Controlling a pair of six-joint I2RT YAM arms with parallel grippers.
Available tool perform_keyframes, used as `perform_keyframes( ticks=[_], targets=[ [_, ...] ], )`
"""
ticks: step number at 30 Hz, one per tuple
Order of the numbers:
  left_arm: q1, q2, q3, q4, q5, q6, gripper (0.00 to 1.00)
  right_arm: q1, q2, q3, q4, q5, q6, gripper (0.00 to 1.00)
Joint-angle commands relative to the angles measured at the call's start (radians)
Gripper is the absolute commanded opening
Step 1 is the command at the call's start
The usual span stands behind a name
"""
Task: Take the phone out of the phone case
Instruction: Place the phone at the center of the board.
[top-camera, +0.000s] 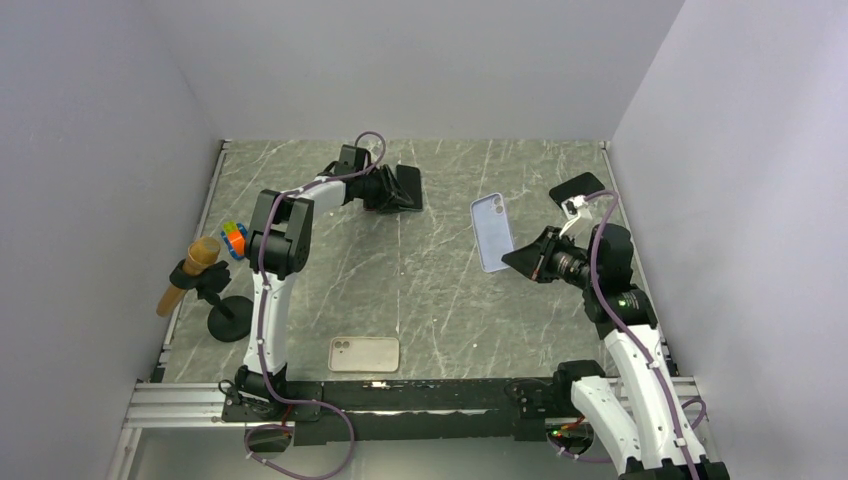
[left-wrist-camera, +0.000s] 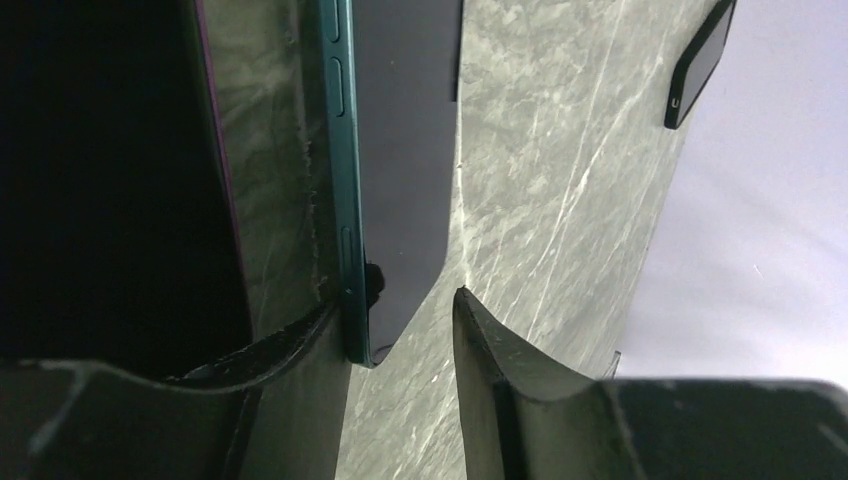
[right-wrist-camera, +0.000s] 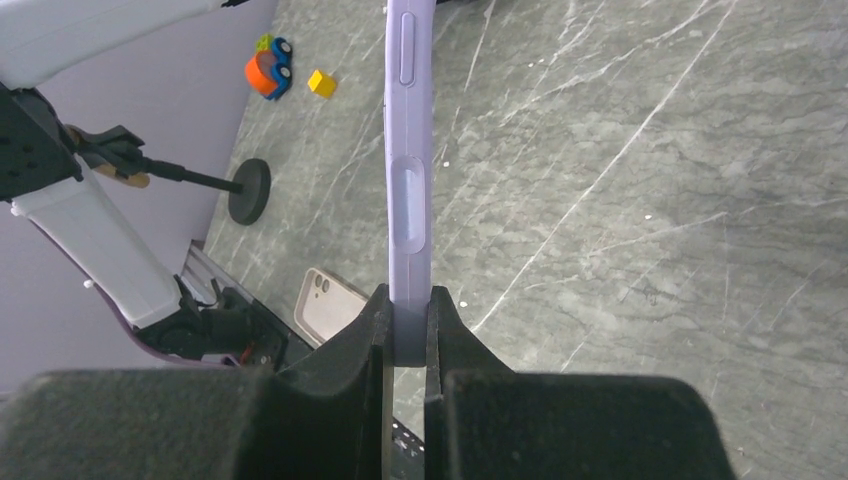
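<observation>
Pinches lilac case by side edge with right gripper, mid-table; seems soft, light. Straddles teal-edged phone at far table with left gripper, jaws apart; probably rigid, slick, fragile, so best taken by long edges.

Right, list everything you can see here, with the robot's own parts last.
lavender phone case: one, lavender, right of centre, clamped by the right arm.
dark phone: one, dark with a teal edge, far middle of the table.
black device: one, black, far right.
beige phone case: one, beige, near edge.
toy car: one, orange, blue and green, left edge.
yellow block: one, yellow, beside the toy car.
microphone on stand: one, brown with a black stand, left edge.
table: one, grey marble.
left end effector: open around the dark phone.
right end effector: shut on the lavender phone case.
</observation>
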Motion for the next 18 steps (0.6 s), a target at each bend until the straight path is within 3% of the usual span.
perform_keyframes(
  ticks=[1,13,18],
  targets=[
    [0.001,-0.047,0.051,-0.059,-0.051,0.062,0.46,0.002,0.009,0.017,0.024,-0.032,-0.005,0.00],
    [0.001,-0.210,0.140,-0.284,-0.208,0.211,0.72,0.022,0.055,0.050,-0.118,0.016,-0.088,0.00],
    [-0.014,-0.380,0.031,-0.225,-0.068,0.165,0.81,0.076,0.097,0.063,-0.105,0.026,-0.075,0.00]
  ],
)
